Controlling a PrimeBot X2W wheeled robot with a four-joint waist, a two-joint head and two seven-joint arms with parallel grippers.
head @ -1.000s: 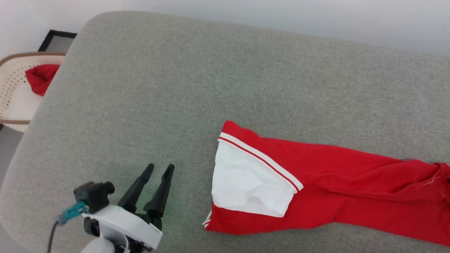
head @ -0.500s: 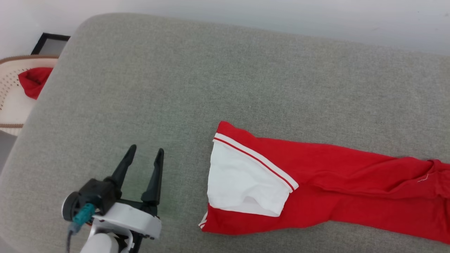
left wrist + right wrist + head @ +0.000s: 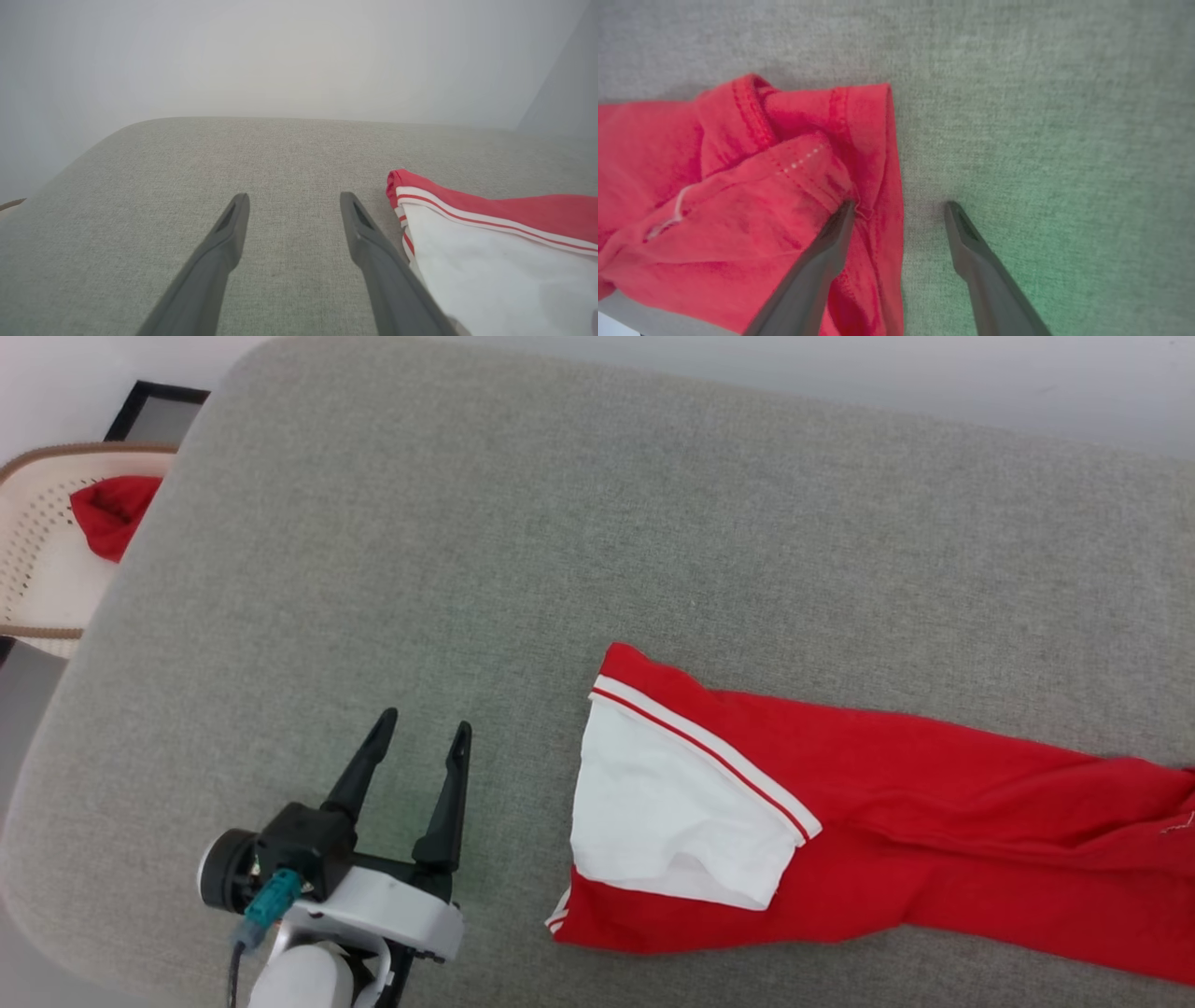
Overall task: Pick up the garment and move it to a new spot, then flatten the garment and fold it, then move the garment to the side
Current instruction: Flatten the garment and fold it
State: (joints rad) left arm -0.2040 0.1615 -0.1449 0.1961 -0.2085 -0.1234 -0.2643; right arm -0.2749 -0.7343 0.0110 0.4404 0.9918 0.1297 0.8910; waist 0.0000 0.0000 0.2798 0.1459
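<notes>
The garment (image 3: pixel 887 840), a red jersey shirt, lies stretched in a long band across the grey cushion (image 3: pixel 560 551), running off the right edge. Its white sleeve with striped trim (image 3: pixel 667 798) faces left. My left gripper (image 3: pixel 420 733) is held open above the bare cushion, a little left of that sleeve. Seen from the left wrist, the sleeve (image 3: pixel 490 261) lies just right of the left gripper (image 3: pixel 294 205). My right gripper (image 3: pixel 899 207) is open over the shirt's bunched red end (image 3: pixel 752 186); its left finger rests on the cloth and its right finger is over bare cushion.
Past the cushion's rounded left edge stands a cream perforated basket (image 3: pixel 37 560) with another red cloth (image 3: pixel 107 509) in it. A dark-framed panel (image 3: pixel 154 415) lies behind it. A pale wall runs along the far side.
The head camera has shifted a little. The left gripper has turned at the wrist. The garment lies as before.
</notes>
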